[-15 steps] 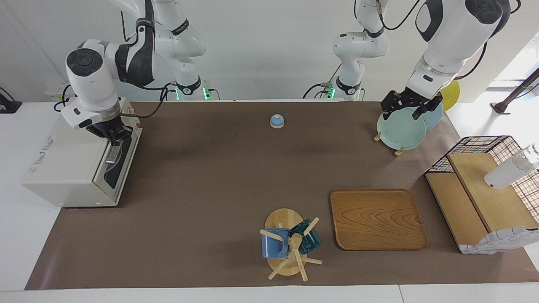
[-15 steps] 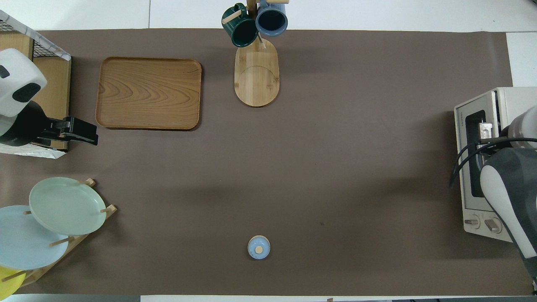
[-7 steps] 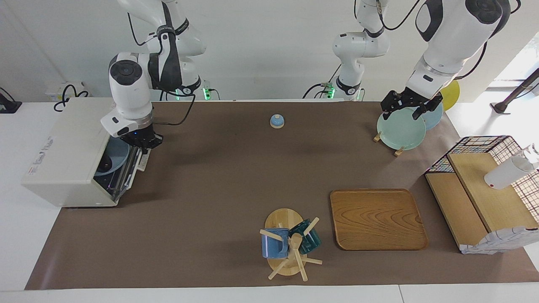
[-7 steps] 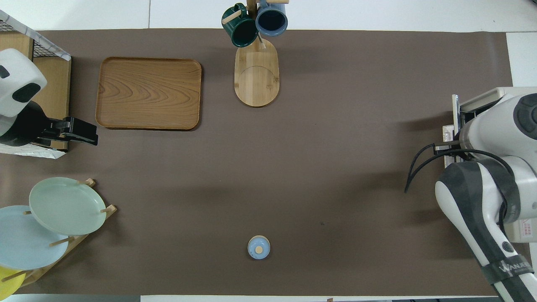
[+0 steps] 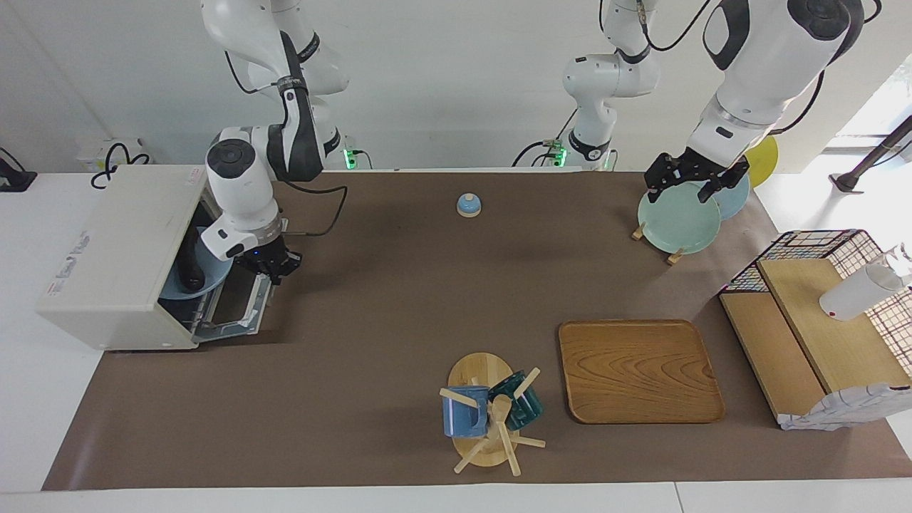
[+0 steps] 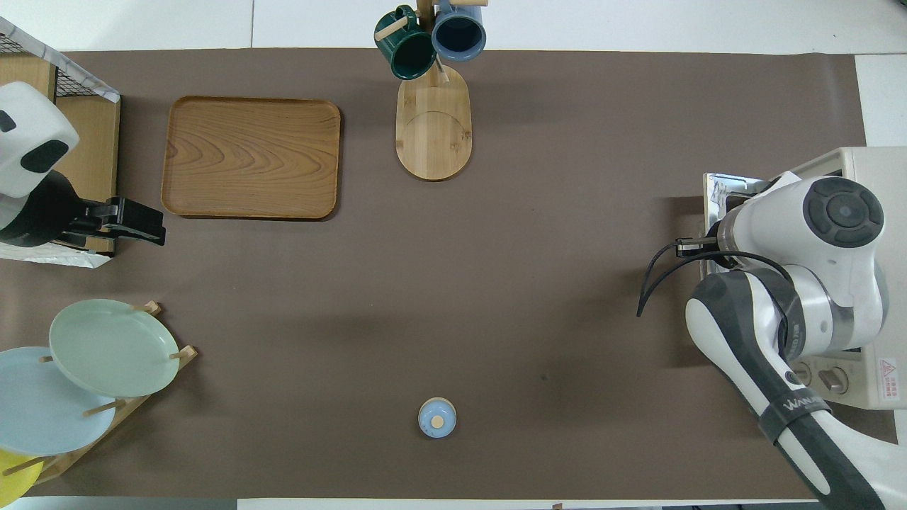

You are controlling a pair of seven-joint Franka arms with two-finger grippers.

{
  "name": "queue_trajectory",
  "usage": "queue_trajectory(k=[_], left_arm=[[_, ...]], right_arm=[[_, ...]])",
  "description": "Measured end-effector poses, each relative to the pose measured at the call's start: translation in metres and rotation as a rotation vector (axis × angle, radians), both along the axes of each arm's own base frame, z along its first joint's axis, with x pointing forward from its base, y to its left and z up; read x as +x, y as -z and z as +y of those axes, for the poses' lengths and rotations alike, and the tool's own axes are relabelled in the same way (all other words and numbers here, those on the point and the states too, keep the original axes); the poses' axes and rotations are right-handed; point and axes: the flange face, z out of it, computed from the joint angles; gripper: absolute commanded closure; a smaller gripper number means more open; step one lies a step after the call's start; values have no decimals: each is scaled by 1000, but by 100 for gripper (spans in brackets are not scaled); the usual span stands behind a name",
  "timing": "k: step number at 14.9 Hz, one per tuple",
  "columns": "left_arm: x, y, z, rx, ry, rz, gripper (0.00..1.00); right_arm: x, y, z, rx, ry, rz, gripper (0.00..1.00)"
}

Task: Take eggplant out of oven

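The cream-white oven [image 5: 114, 242] stands at the right arm's end of the table with its door [image 5: 231, 306] swung down almost flat. Inside, the dark eggplant [image 5: 187, 262] lies on a pale blue plate [image 5: 206, 274]. My right gripper [image 5: 274, 269] is shut on the door's handle [image 5: 258, 303]. In the overhead view the right arm covers the gripper and the oven's [image 6: 868, 166] inside, and only a corner of the door [image 6: 723, 188] shows. My left gripper [image 5: 687, 187] waits open beside the plate rack.
A small blue bell [image 5: 469, 205] sits mid-table near the robots. A wooden tray [image 5: 639, 370] and a mug tree [image 5: 491, 417] with two mugs lie farther out. A rack of plates [image 5: 677, 217] and a wire basket [image 5: 819, 313] with boards stand at the left arm's end.
My right gripper has pulled the oven door from shut down to nearly flat, moving out from the oven. The plate with the eggplant has come into sight. The left arm has not moved.
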Motion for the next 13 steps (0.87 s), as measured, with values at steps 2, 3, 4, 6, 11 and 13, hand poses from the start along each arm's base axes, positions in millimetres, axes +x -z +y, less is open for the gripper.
queue_trajectory(k=[2,3,4,6,11,13], left_arm=[[0,0,0,0,0,0,0],[0,0,0,0,0,0,0],[0,0,0,0,0,0,0],[0,0,0,0,0,0,0],[0,0,0,0,0,-1,0],[0,0,0,0,0,-1,0]], right_arm=[[2,12,2,4,7,8,100],[3,18,3,6,17,11,100],[3,24,3,9,24,15,100],[5,35,4,14,45,19,100],[16,28,8,29,77,-19,100],[24,15,15,45,79,-39,70]])
